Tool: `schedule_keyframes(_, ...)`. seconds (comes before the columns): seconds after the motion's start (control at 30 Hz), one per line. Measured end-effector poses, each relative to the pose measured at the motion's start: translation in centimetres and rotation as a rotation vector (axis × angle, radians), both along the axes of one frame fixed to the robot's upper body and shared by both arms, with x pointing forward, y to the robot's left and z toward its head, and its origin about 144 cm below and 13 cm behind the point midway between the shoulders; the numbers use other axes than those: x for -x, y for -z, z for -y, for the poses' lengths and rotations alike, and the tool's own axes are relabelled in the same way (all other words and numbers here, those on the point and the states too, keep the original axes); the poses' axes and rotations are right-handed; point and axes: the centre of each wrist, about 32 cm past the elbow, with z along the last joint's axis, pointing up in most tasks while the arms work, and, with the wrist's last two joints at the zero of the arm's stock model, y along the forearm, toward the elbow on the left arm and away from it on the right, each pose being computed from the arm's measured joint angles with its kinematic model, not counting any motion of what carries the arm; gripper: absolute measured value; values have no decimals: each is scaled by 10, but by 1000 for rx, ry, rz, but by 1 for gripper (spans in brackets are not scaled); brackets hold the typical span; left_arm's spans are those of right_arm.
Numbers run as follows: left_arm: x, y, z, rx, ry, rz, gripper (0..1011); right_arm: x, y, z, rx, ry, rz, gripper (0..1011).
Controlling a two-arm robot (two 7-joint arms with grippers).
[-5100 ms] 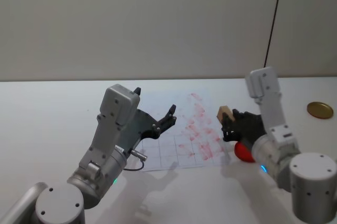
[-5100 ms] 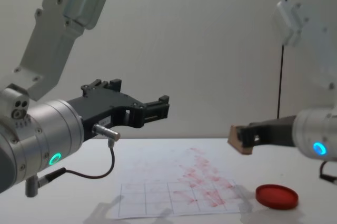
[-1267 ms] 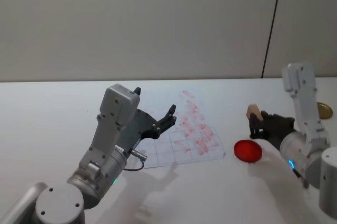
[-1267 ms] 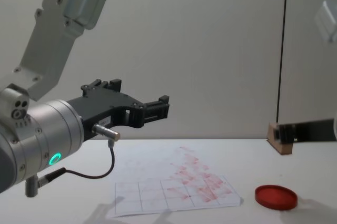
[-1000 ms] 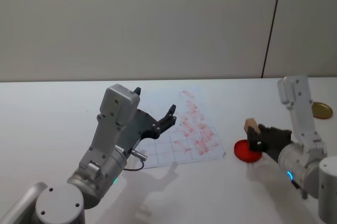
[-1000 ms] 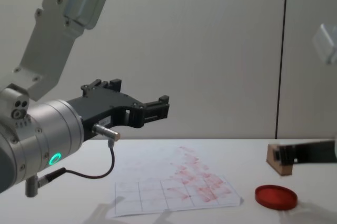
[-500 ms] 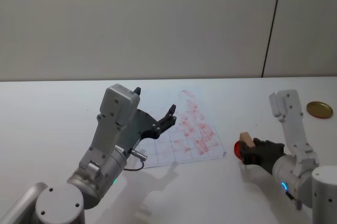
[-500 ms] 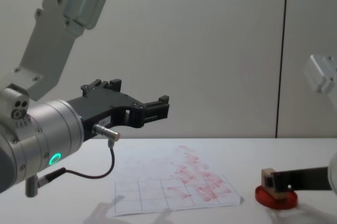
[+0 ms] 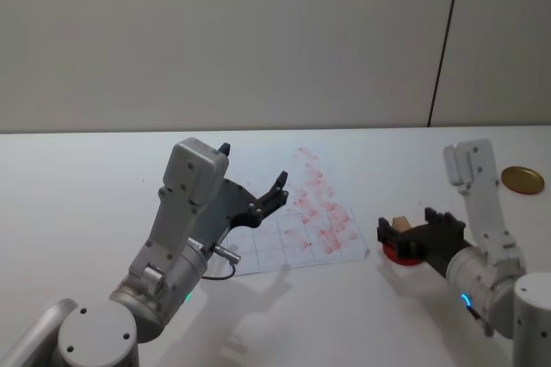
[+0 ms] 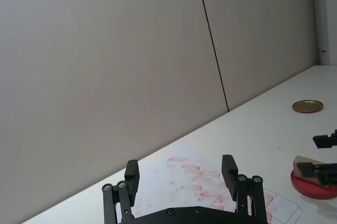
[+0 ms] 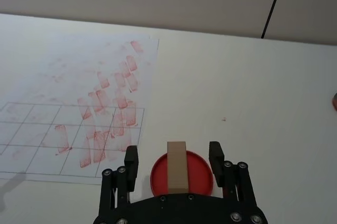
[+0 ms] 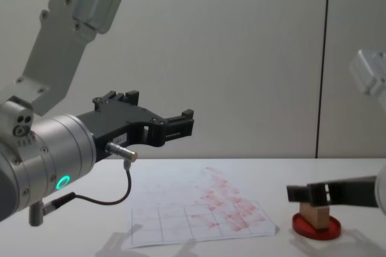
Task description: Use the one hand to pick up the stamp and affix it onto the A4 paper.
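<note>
On the red ink pad stands the stamp, seemingly free between the right claw's spread fingers.

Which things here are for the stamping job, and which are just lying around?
For the job: right gripper, stamp, red ink pad under it, A4 paper.
Just lying about: gold lid, parked left gripper.
</note>
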Motion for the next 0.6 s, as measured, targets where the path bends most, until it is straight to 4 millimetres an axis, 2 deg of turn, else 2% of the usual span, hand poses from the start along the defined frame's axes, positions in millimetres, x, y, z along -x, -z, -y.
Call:
schedule_keyframes(0.1, 0, 0, 0, 0, 0, 0, 993, 3, -2, 1, 3, -3, 35, 872)
schedule_keyframes(0.3, 0, 0, 0, 0, 0, 0, 993, 11, -7, 6, 12, -7, 116, 1001)
schedule_keyframes(0.6, 0, 0, 0, 0, 0, 0, 993, 23, -12, 14, 33, -11, 240, 1001)
